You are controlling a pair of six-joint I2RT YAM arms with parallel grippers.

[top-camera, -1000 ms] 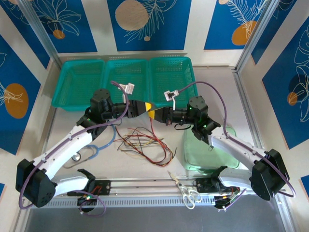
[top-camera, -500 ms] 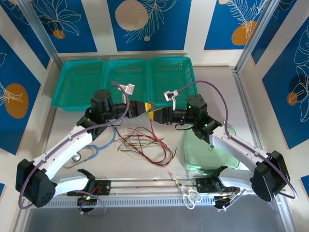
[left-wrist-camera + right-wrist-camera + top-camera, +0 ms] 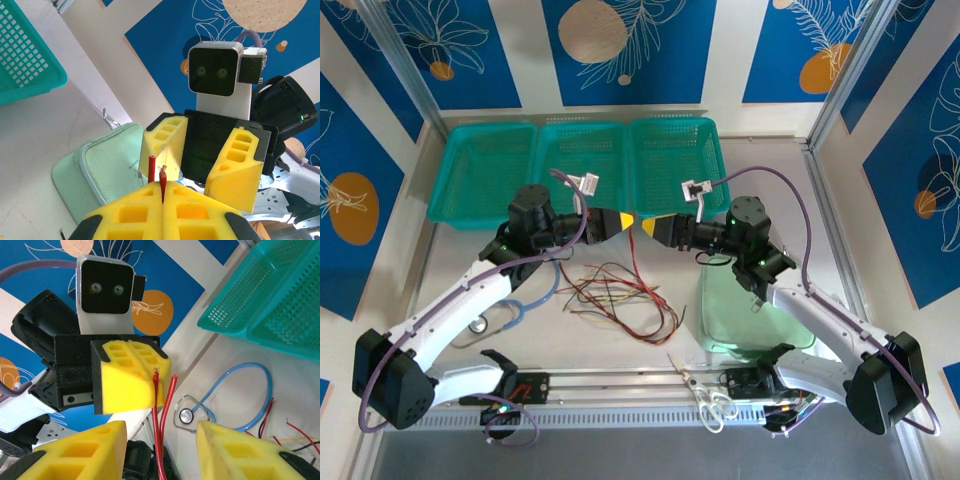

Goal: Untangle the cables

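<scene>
Cable ends (image 3: pixel 151 169) poke from clamped left gripper (image 3: pixel 163 187); right gripper (image 3: pixel 161 429) gapes just opposite

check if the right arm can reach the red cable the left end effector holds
Probably yes: the right end effector is open, facing the red cable pinched in the left end effector, nothing between.

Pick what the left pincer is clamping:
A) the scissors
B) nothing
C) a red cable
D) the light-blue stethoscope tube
C: in the left wrist view the left pincer is shut, with the end of a red cable sticking up from between its closed jaws.
</scene>
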